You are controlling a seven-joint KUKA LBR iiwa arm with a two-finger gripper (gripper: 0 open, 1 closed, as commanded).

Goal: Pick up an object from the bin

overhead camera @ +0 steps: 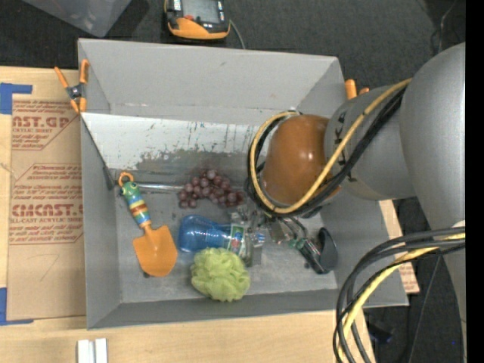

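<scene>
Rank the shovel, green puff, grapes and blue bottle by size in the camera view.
Green puff and shovel: too close to rank.
Grapes and blue bottle: alike, bottle partly hidden.

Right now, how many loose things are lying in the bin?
5: orange shovel at left, purple grapes at back, blue bottle in the middle, green sponge in front, dark thing at right. The arm may hide more.
</scene>
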